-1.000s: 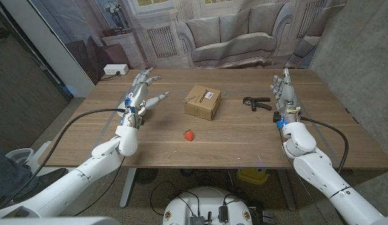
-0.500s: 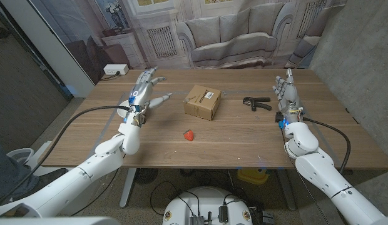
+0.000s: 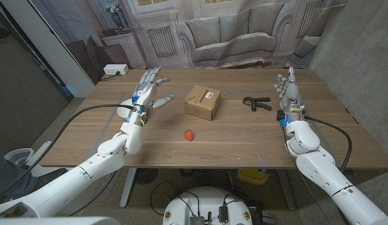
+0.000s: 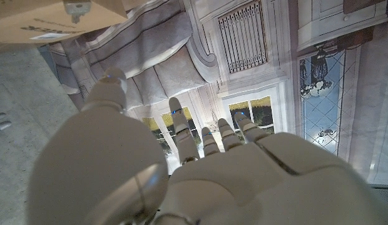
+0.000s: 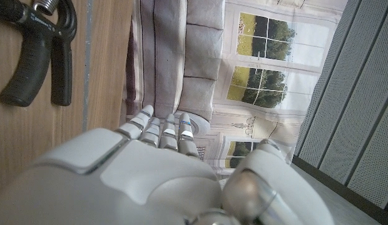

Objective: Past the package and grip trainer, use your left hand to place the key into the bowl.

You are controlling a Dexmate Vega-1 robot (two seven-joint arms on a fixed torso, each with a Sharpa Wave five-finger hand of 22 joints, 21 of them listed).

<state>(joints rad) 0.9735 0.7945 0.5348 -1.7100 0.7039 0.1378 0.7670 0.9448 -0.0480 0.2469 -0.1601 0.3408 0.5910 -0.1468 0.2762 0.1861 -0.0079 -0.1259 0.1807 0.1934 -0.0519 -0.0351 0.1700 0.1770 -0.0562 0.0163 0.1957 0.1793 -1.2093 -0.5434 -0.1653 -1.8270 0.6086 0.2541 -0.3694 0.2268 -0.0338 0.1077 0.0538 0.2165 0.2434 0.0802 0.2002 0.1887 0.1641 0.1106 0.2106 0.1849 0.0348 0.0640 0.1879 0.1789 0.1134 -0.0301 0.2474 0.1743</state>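
Observation:
A brown cardboard package (image 3: 202, 102) lies near the table's middle, and its corner shows in the left wrist view (image 4: 50, 19). A black grip trainer (image 3: 256, 102) lies to its right, also seen in the right wrist view (image 5: 37, 50). My left hand (image 3: 148, 91) hovers over the table's far left with fingers spread and nothing in it; its palm side is in the left wrist view (image 4: 181, 169). My right hand (image 3: 286, 91) stands upright with straight fingers just right of the grip trainer, holding nothing, and shows in the right wrist view (image 5: 150, 175).
A small red object (image 3: 189, 134) lies on the wooden table (image 3: 231, 140) in front of the package. A printed backdrop of a sofa hangs behind the far edge. A white power strip (image 3: 114, 70) sits on the table's far left corner.
My left hand has moved a little to the right. My right hand has edged slightly farther out.

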